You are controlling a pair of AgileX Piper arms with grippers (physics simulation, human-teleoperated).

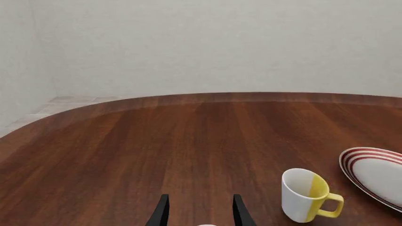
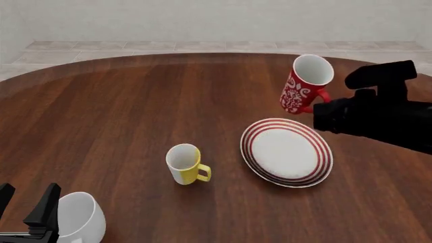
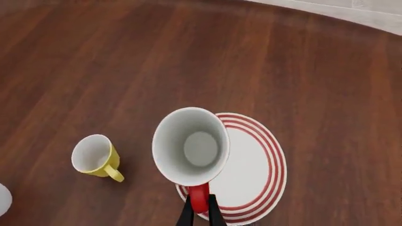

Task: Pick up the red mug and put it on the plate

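Observation:
My right gripper (image 2: 322,106) is shut on the handle of the red mug (image 2: 304,85) and holds it tilted in the air, beyond the far right side of the plate (image 2: 247,152). In the right wrist view the gripper (image 3: 201,214) pinches the red handle, and the mug's white inside (image 3: 190,146) hangs over the left edge of the red-ringed plate (image 3: 276,160). My left gripper (image 2: 27,202) is open and empty at the table's near left, and it also shows in the left wrist view (image 1: 199,211). The plate's rim (image 1: 351,162) shows there too.
A yellow-and-white mug (image 2: 183,163) stands left of the plate and also shows in the left wrist view (image 1: 304,195) and the right wrist view (image 3: 94,156). A larger plain white mug (image 2: 81,218) lies just beside the left gripper. The table's curved far edge (image 2: 202,54) meets a tiled floor.

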